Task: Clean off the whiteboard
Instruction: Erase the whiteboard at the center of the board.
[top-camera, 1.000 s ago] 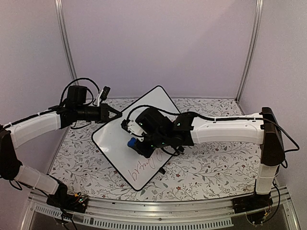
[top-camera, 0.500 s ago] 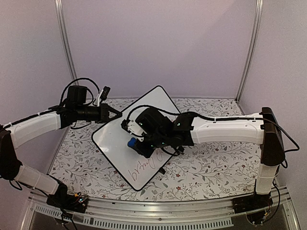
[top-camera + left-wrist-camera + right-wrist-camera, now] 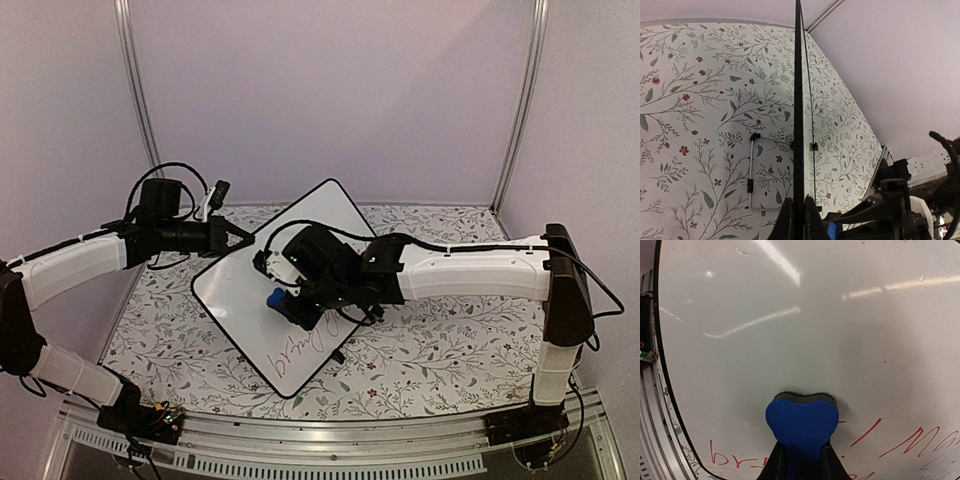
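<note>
The whiteboard [image 3: 262,283] stands tilted on the floral table, white with a thin black rim, red handwriting [image 3: 300,350] along its lower part. My left gripper [image 3: 243,238] is shut on its upper left rim; in the left wrist view the rim [image 3: 798,100] runs edge-on up from the left gripper [image 3: 798,216]. My right gripper [image 3: 290,305] is shut on a blue eraser [image 3: 273,298] and presses it against the board's face. In the right wrist view the eraser [image 3: 801,423] sits on the whiteboard [image 3: 790,315] just above the red writing [image 3: 910,442], held by the right gripper [image 3: 801,462].
A wire stand [image 3: 751,175] props the board's back on the floral tablecloth [image 3: 450,350]. Purple walls and metal posts [image 3: 520,100] enclose the table. A metal rail [image 3: 320,455] runs along the near edge between the arm bases.
</note>
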Motion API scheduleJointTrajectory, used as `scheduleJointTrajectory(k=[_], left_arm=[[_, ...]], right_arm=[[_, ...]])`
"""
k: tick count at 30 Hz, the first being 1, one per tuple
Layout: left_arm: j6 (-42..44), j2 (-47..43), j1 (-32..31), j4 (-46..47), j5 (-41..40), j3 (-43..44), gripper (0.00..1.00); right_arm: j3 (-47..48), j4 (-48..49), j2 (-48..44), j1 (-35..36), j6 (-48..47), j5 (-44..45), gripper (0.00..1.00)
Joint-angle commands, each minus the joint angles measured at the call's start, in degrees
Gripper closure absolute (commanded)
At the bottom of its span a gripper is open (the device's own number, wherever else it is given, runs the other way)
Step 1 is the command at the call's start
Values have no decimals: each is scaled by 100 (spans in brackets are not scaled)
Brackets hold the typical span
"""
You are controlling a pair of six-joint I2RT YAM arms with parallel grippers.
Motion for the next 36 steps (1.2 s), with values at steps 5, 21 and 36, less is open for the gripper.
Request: scheduleJointTrajectory(k=[5,21,36], left_arm=[[153,90,-90,-59,14,61,100],[149,103,-83,-55,4,51,100],[149,100,-89,-52,1,57,100]], right_arm=[[74,-73,-101,-17,51,36,96],[-483,-30,-34,-18,279,-20,96],[-1044,13,-158,-18,439,-75,97]])
